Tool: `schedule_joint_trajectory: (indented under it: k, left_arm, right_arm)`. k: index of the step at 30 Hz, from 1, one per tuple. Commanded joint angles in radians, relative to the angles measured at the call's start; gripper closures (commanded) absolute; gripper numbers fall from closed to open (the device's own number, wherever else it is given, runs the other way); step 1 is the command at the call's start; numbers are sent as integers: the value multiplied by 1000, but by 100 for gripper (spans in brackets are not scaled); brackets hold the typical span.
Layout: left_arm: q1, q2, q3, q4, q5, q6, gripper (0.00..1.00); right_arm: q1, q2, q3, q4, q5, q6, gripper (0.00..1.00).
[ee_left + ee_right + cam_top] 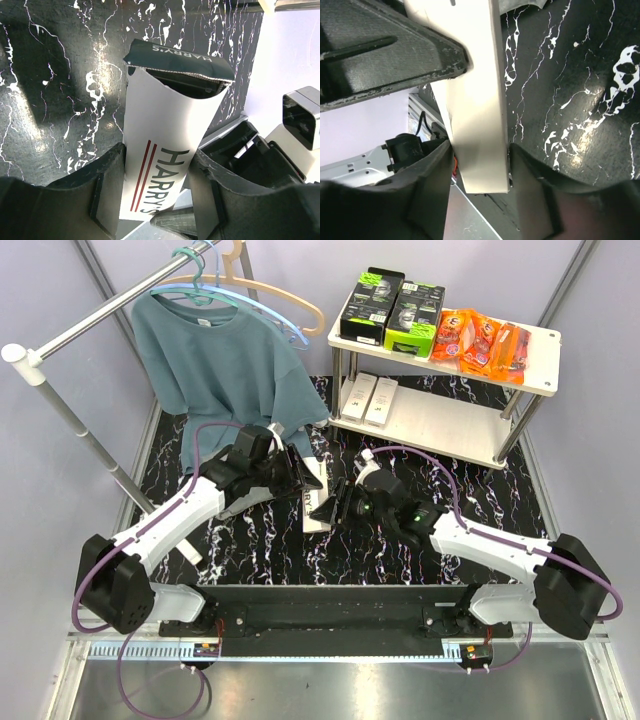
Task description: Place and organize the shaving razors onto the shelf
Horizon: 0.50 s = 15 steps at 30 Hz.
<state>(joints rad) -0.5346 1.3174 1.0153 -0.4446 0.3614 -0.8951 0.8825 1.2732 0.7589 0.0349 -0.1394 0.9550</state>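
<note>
The left claw (157, 175) is grasping the white HARRY'S razor box (170, 110) over the black marbled tabletop (60, 75), while the right claw (480, 165) is clamping its other end.

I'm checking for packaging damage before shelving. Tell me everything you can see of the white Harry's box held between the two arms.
The Harry's box is slim, white cardboard, printed HARRY'S in dark letters beside two red stripes. Its dark end flap, also marked HARRY'S, stands ajar, showing a dark inside. The left pincer clamps one end and the right pincer grips the other, over the black marbled mat.
</note>
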Motion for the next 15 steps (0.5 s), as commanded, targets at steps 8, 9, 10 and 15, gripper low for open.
schedule_joint_trajectory:
  k: [8, 9, 10, 15]
  left_arm:
    - [-4, -43, 3, 73, 28, -7, 55]
    - [-2, -41, 3, 75, 30, -7, 55]
    - [-2, -41, 2, 73, 30, -7, 53]
    - [-2, -44, 0, 73, 27, -2, 36]
  right_arm:
    - [10, 6, -20, 95, 12, 24, 66]
    - [10, 5, -20, 94, 14, 21, 67]
    - [12, 3, -20, 91, 15, 18, 67]
    - [10, -5, -12, 79, 17, 10, 71]
